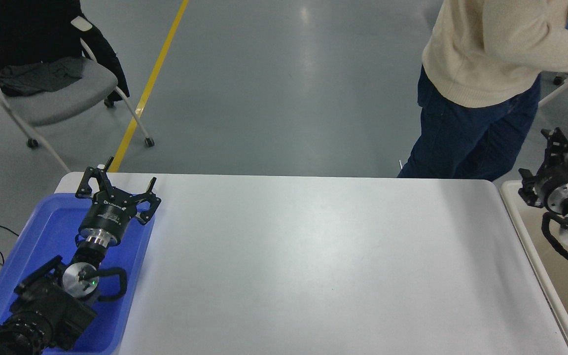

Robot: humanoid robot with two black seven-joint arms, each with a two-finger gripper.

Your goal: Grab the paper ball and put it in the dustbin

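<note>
The paper ball is out of view; none lies on the white table [313, 256]. The dustbin [507, 191], cream-beige with a pale rounded rim, stands off the table's right end and runs past the picture's right edge. My right gripper [544, 157] hangs over the bin's far corner, pointing up and away, open with nothing between its fingers. My left gripper [119, 185] is parked at the lower left over the blue tray, open and holding nothing.
A bright blue shallow tray [42, 231] sits on the table's left end under my left arm. A person in a cream sweater [486, 54] stands at the far right corner, close to the bin. A grey chair [52, 93] with dark clothes stands at the upper left.
</note>
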